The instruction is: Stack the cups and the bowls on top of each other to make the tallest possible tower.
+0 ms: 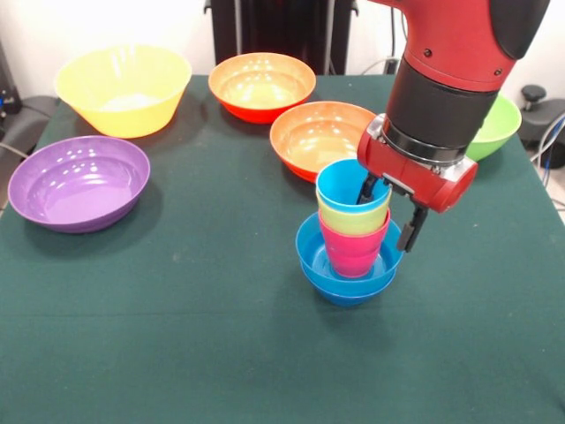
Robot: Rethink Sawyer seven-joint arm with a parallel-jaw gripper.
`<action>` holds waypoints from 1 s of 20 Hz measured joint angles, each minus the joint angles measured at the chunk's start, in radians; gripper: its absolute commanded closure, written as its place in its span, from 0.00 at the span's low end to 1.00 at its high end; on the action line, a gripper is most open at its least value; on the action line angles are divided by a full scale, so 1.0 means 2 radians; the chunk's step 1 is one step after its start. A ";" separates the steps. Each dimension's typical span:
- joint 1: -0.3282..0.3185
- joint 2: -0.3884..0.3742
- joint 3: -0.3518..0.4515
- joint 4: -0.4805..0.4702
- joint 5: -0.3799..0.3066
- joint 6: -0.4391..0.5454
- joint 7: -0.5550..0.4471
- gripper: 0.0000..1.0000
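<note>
The tower stands at the table's middle: two nested small blue bowls point(346, 269) hold the pink cup point(353, 252), with the yellow cup point(351, 218) in it and the light blue cup point(349, 187) on top. My gripper point(388, 212) is at the tower's right. One finger point(366, 190) reaches inside the light blue cup and the other point(410, 231) hangs outside its right wall. The fingers stand apart around the rim and look open. The arm partly hides the lime green bowl point(496, 124).
A large yellow bowl point(124, 88) is at the far left and a purple bowl point(79, 181) at the left. One orange bowl point(262, 86) is at the far middle. A second orange bowl point(320, 137) sits just behind the tower. All rest on the green tablecloth point(177, 336).
</note>
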 measured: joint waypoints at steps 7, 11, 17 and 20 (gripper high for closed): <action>0.000 0.000 -0.003 0.000 0.000 0.000 0.000 0.00; 0.000 0.000 -0.008 0.000 0.000 0.000 0.000 0.00; -0.001 -0.005 -0.017 0.000 0.000 0.010 0.000 0.00; -0.004 -0.010 -0.018 -0.002 0.000 0.015 0.000 0.00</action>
